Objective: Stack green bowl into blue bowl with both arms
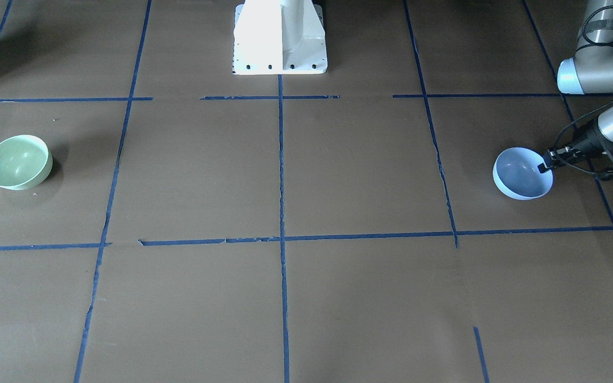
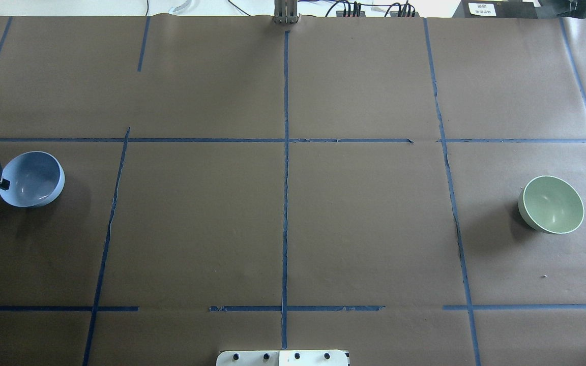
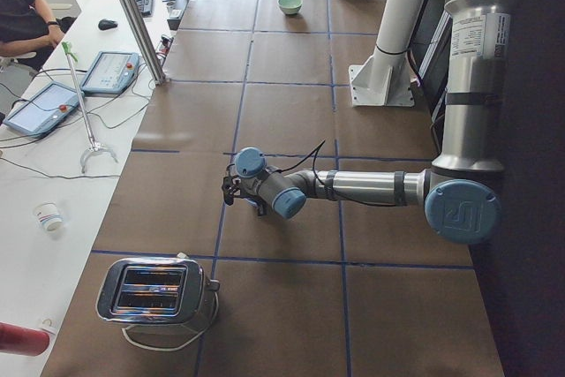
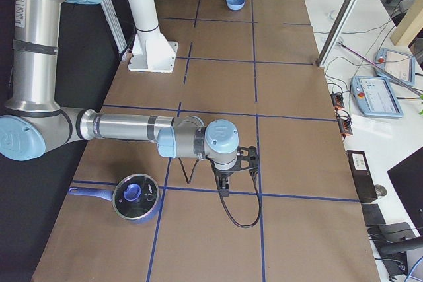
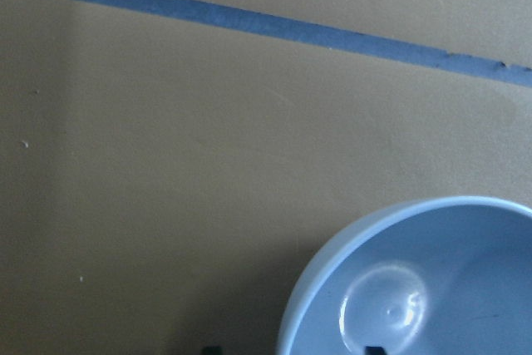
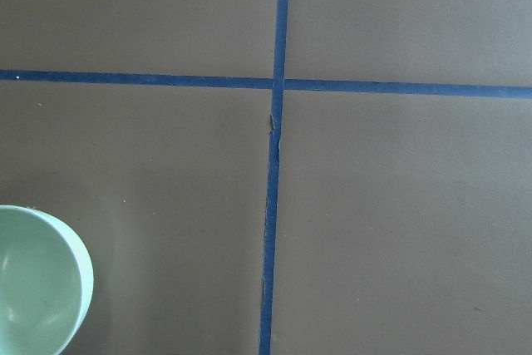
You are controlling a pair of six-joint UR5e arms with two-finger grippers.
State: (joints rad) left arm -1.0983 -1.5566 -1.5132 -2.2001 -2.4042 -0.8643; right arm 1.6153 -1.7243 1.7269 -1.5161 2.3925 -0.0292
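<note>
The blue bowl sits at the table's end on my left; it also shows in the overhead view. My left gripper is at its rim, closing. In the left wrist view the two dark fingertips stand astride the rim of the blue bowl, one inside and one outside, with a gap on each side. The green bowl stands upright at the opposite end and at the lower left of the right wrist view. My right gripper hovers over the table; I cannot tell whether it is open or shut.
A toaster stands near the table's end on my left. A dark pot with a blue-knobbed lid sits beside my right arm. The white pedestal base stands at mid-table. Blue tape lines cross the brown cover.
</note>
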